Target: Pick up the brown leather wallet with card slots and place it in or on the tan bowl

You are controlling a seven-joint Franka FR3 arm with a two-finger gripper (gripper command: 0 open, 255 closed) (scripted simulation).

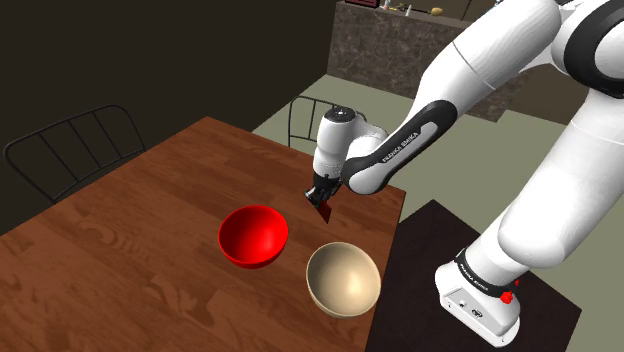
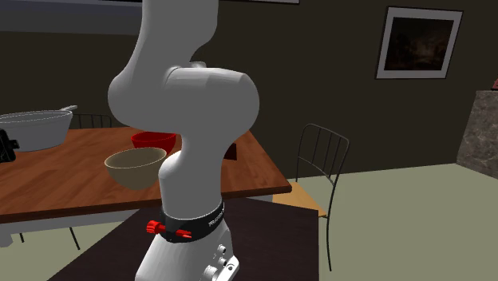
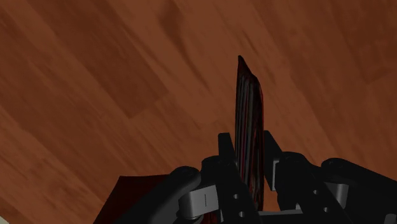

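Observation:
A thin dark reddish-brown wallet (image 3: 249,133) stands edge-on between my black fingers (image 3: 226,153), which clasp it from both sides. In the shoulder view my gripper (image 1: 322,200) hangs just above the table with the wallet (image 1: 324,210) sticking out below it, beyond the two bowls. The tan bowl (image 1: 343,279) sits near the table's front edge, below and slightly right of the gripper. From the second exterior view the tan bowl (image 2: 136,166) shows left of the arm, and a dark sliver of the wallet (image 2: 231,152) shows beside the arm.
A red bowl (image 1: 254,235) sits left of the tan bowl, close to the gripper; the red bowl (image 2: 154,140) also shows behind the tan one. A grey pan (image 2: 36,128) stands at the table's far end. Chairs (image 1: 75,145) ring the wooden table (image 1: 110,260).

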